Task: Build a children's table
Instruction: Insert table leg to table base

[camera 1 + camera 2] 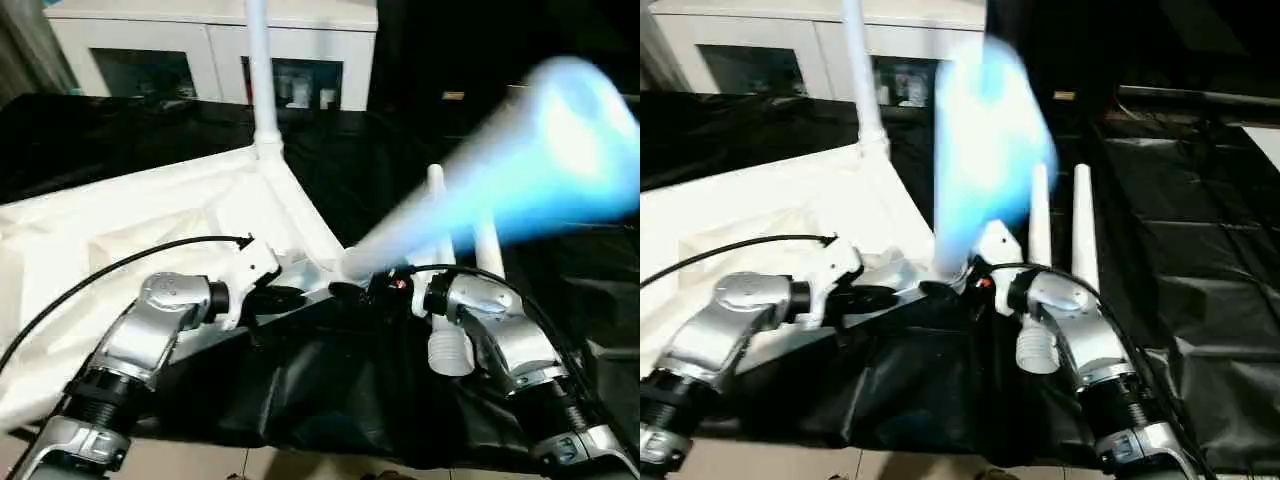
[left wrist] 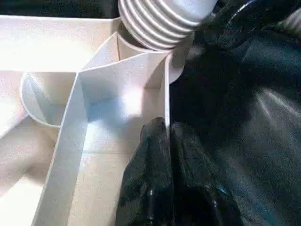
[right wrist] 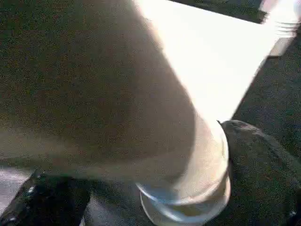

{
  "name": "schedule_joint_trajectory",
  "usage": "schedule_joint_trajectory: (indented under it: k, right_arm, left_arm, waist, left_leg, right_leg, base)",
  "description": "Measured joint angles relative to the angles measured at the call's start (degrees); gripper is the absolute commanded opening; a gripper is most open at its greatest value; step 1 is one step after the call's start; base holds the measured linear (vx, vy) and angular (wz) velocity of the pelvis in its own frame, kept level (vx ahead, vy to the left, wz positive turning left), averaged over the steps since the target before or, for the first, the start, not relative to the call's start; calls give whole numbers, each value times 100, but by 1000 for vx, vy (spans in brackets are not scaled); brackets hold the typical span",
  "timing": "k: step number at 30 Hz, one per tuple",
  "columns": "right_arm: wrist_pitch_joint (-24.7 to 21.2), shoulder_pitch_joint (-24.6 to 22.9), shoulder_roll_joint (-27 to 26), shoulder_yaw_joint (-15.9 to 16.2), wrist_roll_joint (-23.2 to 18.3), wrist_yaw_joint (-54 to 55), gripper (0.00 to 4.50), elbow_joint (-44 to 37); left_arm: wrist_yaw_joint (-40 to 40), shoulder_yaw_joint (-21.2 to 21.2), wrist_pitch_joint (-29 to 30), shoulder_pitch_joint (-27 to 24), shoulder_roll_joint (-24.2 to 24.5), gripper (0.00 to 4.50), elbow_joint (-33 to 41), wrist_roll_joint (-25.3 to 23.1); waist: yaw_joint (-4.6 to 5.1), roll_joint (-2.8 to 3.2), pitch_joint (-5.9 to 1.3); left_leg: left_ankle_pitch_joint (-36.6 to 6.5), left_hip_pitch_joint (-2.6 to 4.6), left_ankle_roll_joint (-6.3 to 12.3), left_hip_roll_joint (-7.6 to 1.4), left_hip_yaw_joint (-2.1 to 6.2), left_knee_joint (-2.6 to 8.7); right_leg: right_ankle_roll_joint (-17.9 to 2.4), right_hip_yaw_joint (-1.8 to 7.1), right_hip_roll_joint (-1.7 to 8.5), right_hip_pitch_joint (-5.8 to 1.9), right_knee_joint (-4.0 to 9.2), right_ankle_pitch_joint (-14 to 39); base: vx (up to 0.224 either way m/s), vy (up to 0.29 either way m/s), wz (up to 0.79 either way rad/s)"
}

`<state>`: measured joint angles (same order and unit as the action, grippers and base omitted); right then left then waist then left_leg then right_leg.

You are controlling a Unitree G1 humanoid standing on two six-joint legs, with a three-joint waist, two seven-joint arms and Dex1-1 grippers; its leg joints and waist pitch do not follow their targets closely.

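The children's table top (image 1: pixel 120 220) lies upside down on black cloth, white ribs facing up. One white leg (image 1: pixel 260 80) stands upright in its far corner socket. At the near corner, a second leg (image 1: pixel 980 150) leans toward the camera, and its threaded end (image 2: pixel 160 19) sits at the socket. My right gripper (image 1: pixel 975 280) is closed around this leg's lower part, with a black finger (image 3: pixel 254 150) against its side. My left gripper (image 2: pixel 167 141) is shut, pinching the top's thin rim wall (image 2: pixel 165 89) just beside that socket.
Two more white legs (image 1: pixel 1040 230) (image 1: pixel 1083 230) lie side by side on the black cloth (image 1: pixel 1200 250) to the right. A white cabinet with glass doors (image 1: pixel 210 50) stands behind. A black cable (image 1: pixel 100 270) arcs over my left forearm.
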<state>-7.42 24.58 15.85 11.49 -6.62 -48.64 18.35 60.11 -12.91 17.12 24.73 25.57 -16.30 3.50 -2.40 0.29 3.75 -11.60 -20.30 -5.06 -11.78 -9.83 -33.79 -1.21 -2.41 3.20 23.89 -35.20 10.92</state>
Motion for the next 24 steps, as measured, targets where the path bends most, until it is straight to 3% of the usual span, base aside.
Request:
schedule_joint_trajectory:
  k: [7, 19, 24]
  right_arm:
    - [-139, -3, -129, -11, -109, 69, 418, 8]
    - [-227, 9, -166, -131, -256, 128, 312, 40]
    - [-562, 172, -167, -247, -352, 204, 272, 160]
  left_arm:
    - [93, -75, -28, 31, 91, 0, 27, -69]
    - [322, -161, -37, 41, 215, 0, 84, -68]
    - [446, -281, -282, 93, 335, 0, 23, -103]
  waist:
    - [-23, -2, -1]
    - [-69, -1, -1]
    - [-88, -2, -2]
  left_leg:
    - [-5, 2, -9, -1, 0, -6]
    - [-5, 4, -10, 0, 1, -10]
    - [-5, 6, -10, -1, 1, -10]
  right_leg:
    - [0, -1, 2, -3, -8, -2]
    - [0, 0, 2, -3, -13, -2]
    - [0, 0, 2, -4, -16, -2]
  base:
    - [0, 0, 0]
    - [0, 0, 0]
    - [0, 0, 0]
